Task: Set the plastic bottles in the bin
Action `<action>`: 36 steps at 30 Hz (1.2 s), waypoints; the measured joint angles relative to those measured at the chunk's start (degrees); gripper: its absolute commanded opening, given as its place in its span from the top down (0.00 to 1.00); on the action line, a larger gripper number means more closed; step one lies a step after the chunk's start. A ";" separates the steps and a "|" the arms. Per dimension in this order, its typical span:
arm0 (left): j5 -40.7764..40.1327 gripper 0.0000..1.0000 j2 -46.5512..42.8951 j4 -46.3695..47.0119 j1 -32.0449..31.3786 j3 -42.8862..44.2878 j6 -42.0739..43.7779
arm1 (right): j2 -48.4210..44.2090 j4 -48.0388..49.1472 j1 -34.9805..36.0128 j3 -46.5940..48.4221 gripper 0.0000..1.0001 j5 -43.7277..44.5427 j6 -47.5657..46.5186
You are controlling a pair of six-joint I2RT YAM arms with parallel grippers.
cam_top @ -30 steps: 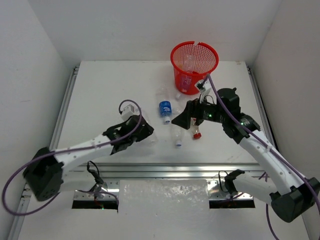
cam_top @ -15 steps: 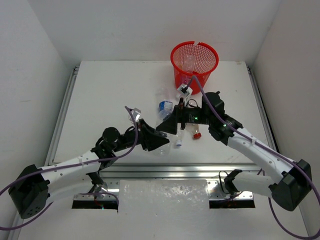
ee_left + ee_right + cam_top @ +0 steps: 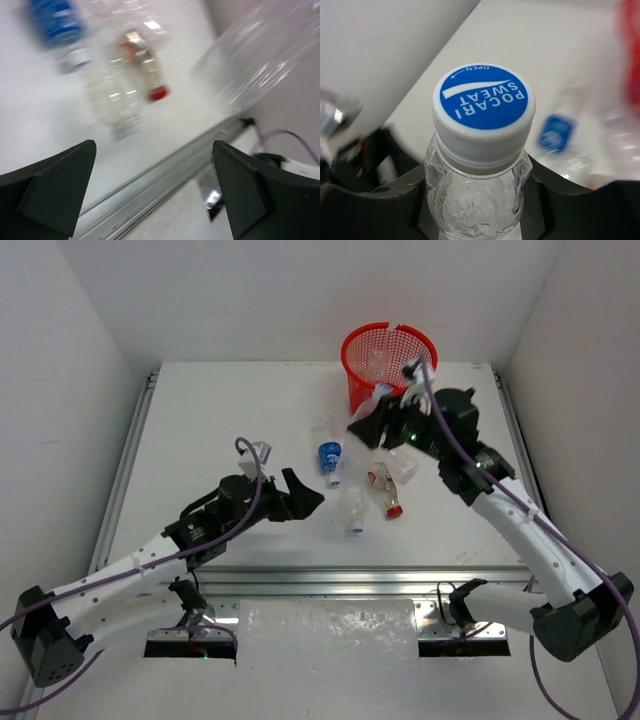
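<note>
The red mesh bin (image 3: 388,358) stands at the back of the table. My right gripper (image 3: 374,418) hangs just in front of it, shut on a clear plastic bottle (image 3: 479,200) with a blue-topped white cap (image 3: 484,107). My left gripper (image 3: 303,502) is open above the table with nothing between its fingers (image 3: 55,185). Loose bottles lie between the arms: a blue-labelled one (image 3: 330,458), a white-capped one (image 3: 355,510) and a red-capped one (image 3: 386,492). A blurred clear bottle (image 3: 260,55) shows close by at the upper right of the left wrist view.
Another clear bottle (image 3: 322,430) lies under the right arm. A metal rail (image 3: 330,578) runs along the table's near edge. White walls close in the left, right and back sides.
My right gripper closed on a bottle and lifted it back toward the bin. My left gripper opened, let go of its bottle and drew back a little to the left.
</note>
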 measured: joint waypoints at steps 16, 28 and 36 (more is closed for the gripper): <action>-14.12 0.00 -12.09 -33.70 0.00 -0.50 -3.58 | 36.94 1.51 -17.90 41.44 1.00 25.59 -15.43; -15.02 0.00 -3.89 -30.80 -0.02 -0.61 -2.21 | 55.93 -1.31 -22.91 57.51 0.32 25.62 -16.70; -17.35 0.01 12.52 -25.92 0.37 6.38 -2.23 | 53.92 -2.60 -22.34 55.47 0.01 23.39 -16.83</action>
